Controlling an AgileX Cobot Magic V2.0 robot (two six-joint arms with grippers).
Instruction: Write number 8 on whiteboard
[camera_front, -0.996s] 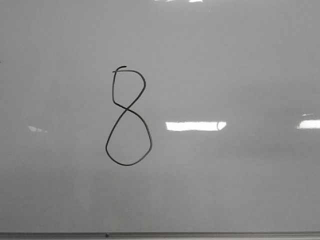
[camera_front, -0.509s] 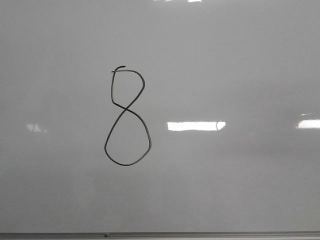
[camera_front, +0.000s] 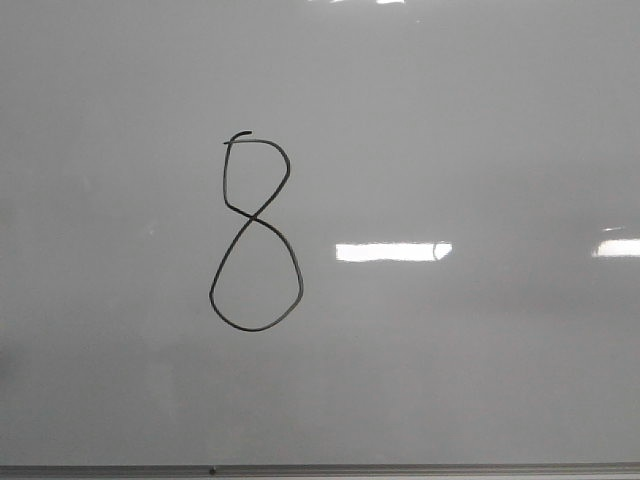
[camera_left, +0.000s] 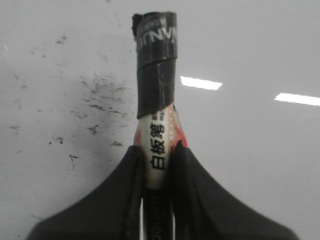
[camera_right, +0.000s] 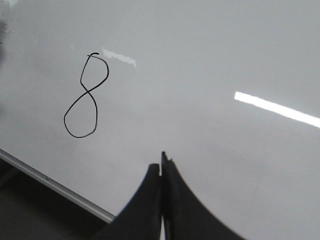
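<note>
Number 8 (camera_front: 255, 232) unmoved on whiteboard (camera_front: 480, 120)

The number 8 (camera_front: 255, 232) is on the whiteboard (camera_front: 480, 120), left of the board's centre and above its lower edge (camera_front: 400, 468). My left gripper (camera_left: 159, 150) grips a marker (camera_left: 156, 100) between its fingers, the marker projecting forward over the board. My right gripper (camera_right: 161, 167) sits over the board, apart from the 8.

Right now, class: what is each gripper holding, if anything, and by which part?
The left gripper holds a whiteboard marker by its barrel, the black-taped end sticking out. The right gripper holds nothing, fingers closed together.
</note>
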